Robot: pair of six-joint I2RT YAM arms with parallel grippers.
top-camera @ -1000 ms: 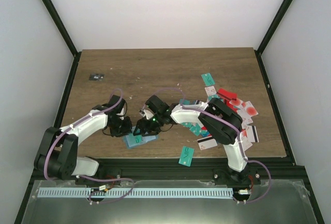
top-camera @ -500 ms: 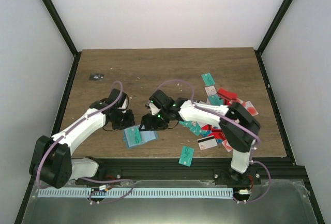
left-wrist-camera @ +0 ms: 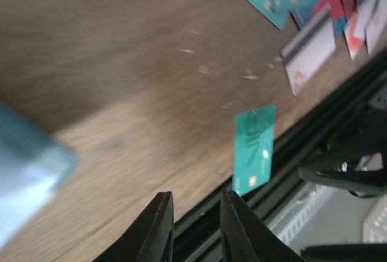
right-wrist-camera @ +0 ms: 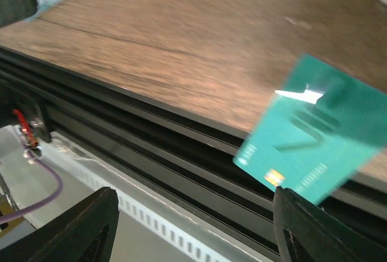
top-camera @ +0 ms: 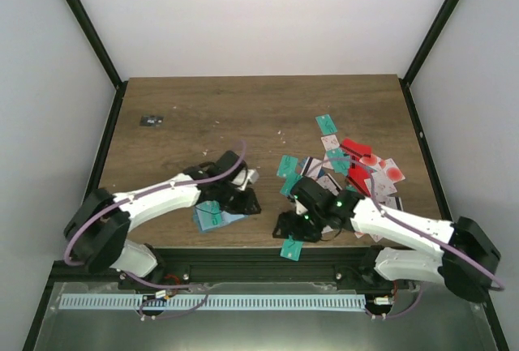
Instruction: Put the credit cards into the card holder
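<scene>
Right gripper (right-wrist-camera: 192,204) has its fingers spread wide with nothing between them, low by the near edge of the table (top-camera: 243,116), pointed at that lone teal card (right-wrist-camera: 314,135). The card pokes out over the edge, above the black rail (right-wrist-camera: 151,147). My worry: it's thin and flat, so if a finger bumps it instead of pinching it, it probably slides off the table. Left gripper (left-wrist-camera: 196,213) is barely cracked apart and empty, just right of the card holder (top-camera: 220,218), which lies near the front, left of centre. The other credit cards (top-camera: 357,173) are piled on the right.
</scene>
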